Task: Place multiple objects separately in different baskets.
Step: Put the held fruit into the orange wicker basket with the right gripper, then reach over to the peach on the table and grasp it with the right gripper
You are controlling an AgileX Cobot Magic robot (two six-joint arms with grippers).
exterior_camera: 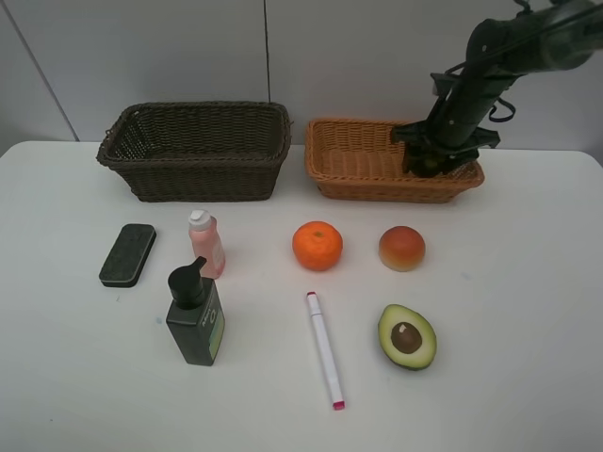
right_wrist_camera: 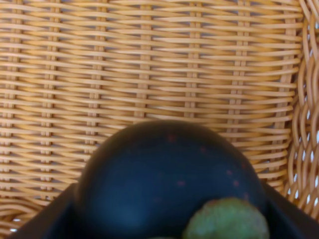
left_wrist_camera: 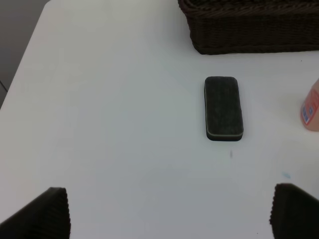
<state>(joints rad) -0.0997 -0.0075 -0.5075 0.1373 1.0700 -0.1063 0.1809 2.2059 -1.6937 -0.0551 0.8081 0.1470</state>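
Observation:
My right gripper [exterior_camera: 435, 162] reaches down into the light orange-tan basket [exterior_camera: 358, 160] at its right end. In the right wrist view the right gripper [right_wrist_camera: 169, 219] is shut on the dark mangosteen [right_wrist_camera: 164, 169], close above the woven basket floor [right_wrist_camera: 149, 64]. The dark brown basket [exterior_camera: 198, 151] stands to the left. On the table lie the black eraser [exterior_camera: 127, 254], pink bottle [exterior_camera: 205, 243], dark-green pump bottle [exterior_camera: 195, 315], orange [exterior_camera: 317, 246], peach [exterior_camera: 402, 249], white marker [exterior_camera: 324, 350] and avocado half [exterior_camera: 407, 336]. My left gripper [left_wrist_camera: 169, 214] is open above the table, short of the eraser [left_wrist_camera: 223, 107].
The white table [exterior_camera: 528, 311] runs to a pale wall behind the baskets. The left wrist view shows the dark basket's corner [left_wrist_camera: 249, 30], the pink bottle's edge [left_wrist_camera: 311, 112] and the table's left edge [left_wrist_camera: 25, 55]. The left arm is out of the exterior view.

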